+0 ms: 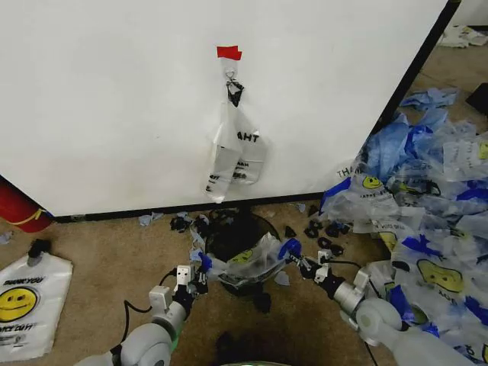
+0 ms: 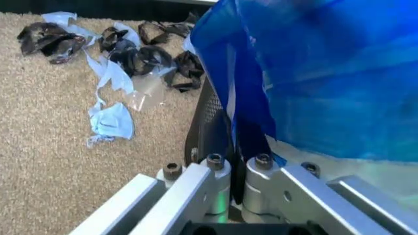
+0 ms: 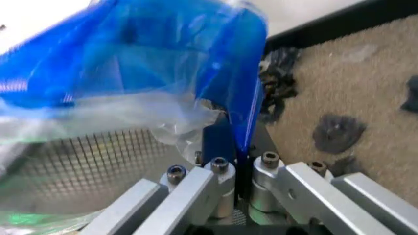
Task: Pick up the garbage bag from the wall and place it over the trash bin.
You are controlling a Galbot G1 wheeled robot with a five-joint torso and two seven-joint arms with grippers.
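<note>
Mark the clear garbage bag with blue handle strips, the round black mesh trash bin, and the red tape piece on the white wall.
garbage bag [image 1: 252, 259], head view, clear middle stretched over the bin.
trash bin [image 2: 207, 122], left wrist view, mesh side wall.
red tape piece [image 1: 229, 52], head view, centre.

The garbage bag [image 1: 248, 263] is clear plastic with a yellow smiley face and blue handle strips. The trash bin [image 1: 236, 232] is black with a fine mesh pattern. The wall [image 1: 114, 99] is plain white, with a black strip at its base and red tape [image 1: 229, 52].
</note>
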